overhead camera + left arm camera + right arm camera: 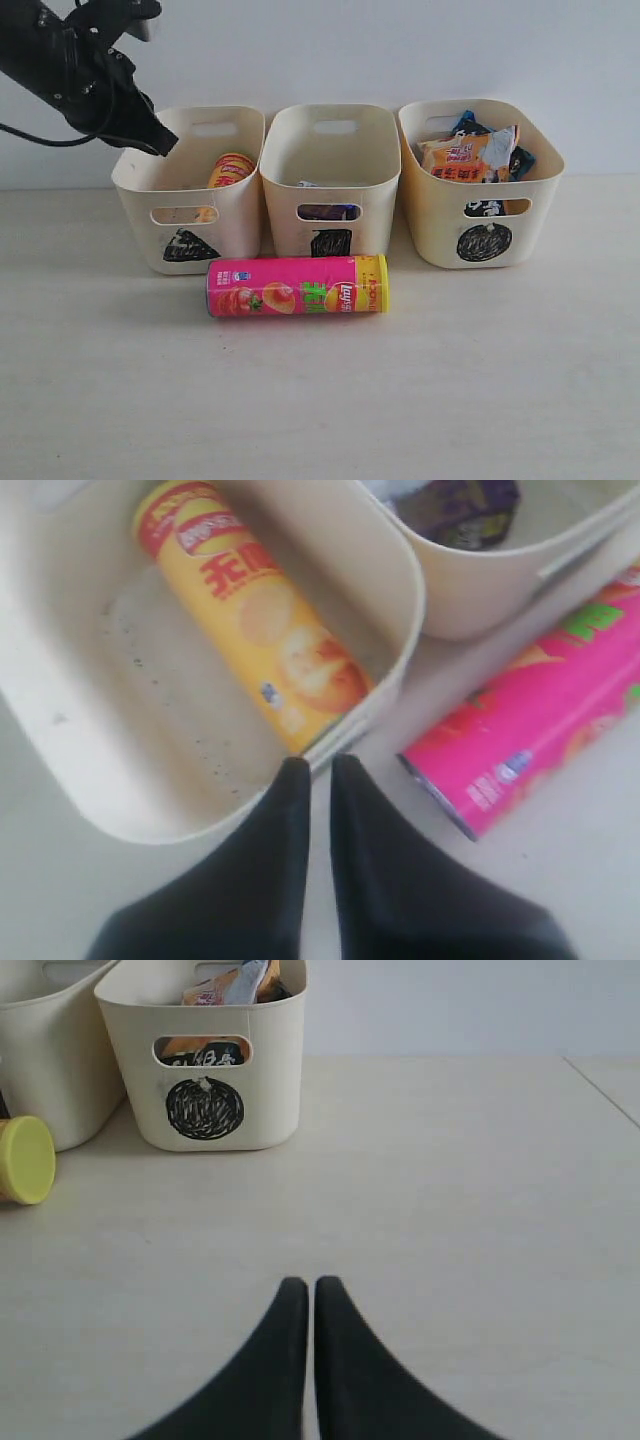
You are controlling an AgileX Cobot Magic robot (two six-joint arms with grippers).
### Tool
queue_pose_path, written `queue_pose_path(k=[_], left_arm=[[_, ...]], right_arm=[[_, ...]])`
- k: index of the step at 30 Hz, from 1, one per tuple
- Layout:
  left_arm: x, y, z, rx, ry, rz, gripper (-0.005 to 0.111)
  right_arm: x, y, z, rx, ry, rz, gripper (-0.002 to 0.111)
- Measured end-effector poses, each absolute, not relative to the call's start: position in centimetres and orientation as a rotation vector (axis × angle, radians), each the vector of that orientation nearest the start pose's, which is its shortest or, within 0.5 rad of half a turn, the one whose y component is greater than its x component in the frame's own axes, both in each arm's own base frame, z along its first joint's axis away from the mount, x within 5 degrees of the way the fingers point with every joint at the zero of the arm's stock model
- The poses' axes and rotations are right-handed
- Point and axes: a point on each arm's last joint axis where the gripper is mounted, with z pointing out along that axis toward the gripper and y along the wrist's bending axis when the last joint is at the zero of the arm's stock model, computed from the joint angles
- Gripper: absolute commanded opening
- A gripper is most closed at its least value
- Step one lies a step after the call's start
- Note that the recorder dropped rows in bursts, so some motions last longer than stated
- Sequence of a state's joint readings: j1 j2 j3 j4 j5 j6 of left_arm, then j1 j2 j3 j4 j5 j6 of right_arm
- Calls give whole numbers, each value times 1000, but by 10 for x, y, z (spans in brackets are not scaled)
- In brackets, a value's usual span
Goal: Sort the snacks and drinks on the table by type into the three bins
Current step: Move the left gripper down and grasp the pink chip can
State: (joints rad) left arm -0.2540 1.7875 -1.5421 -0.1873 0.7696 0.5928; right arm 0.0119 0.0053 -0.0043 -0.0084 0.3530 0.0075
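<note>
The yellow chip tube (230,168) (250,610) lies slanted inside the triangle bin (160,215) (60,750). My left gripper (160,142) (312,765) hangs shut and empty above that bin's near rim. A pink chip tube (297,285) (545,730) with a yellow end (22,1160) lies on the table in front of the bins. A dark purple drink carton (325,211) (460,505) sits in the square bin (370,190) (470,590). Chip bags (470,155) fill the circle bin (535,215) (270,1090). My right gripper (308,1285) is shut and empty, low over bare table.
The light tabletop (320,400) stretches in front of the pink tube. A pale wall (400,50) stands behind the bins. A black cable (40,138) trails from the left arm.
</note>
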Motion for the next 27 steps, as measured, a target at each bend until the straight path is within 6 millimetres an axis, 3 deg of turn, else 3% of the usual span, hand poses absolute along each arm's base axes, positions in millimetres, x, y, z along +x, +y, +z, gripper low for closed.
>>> queue_pose_path(k=[7,14,15,19,21,27], left_arm=[[364,-126,293,1226,2263,-305,5],[346,-145,297,1557,2017,-521,6],[343,-153,297,1598,1981,-525,10],[334,-186,279,1777,1928,-494,72],[334,-196,272,1783,1943,-476,92],[337,-215,249,1806,1994,-351,88]], right_arm=[[53,0,183,-9,1838,5,0],[53,0,183,-9,1838,5,0],[53,0,183,-9,1838,5,0],[53,0,183,-9,1838,5,0],[53,0,183,-9,1838,5,0],[53,0,183,-9,1838,5,0]])
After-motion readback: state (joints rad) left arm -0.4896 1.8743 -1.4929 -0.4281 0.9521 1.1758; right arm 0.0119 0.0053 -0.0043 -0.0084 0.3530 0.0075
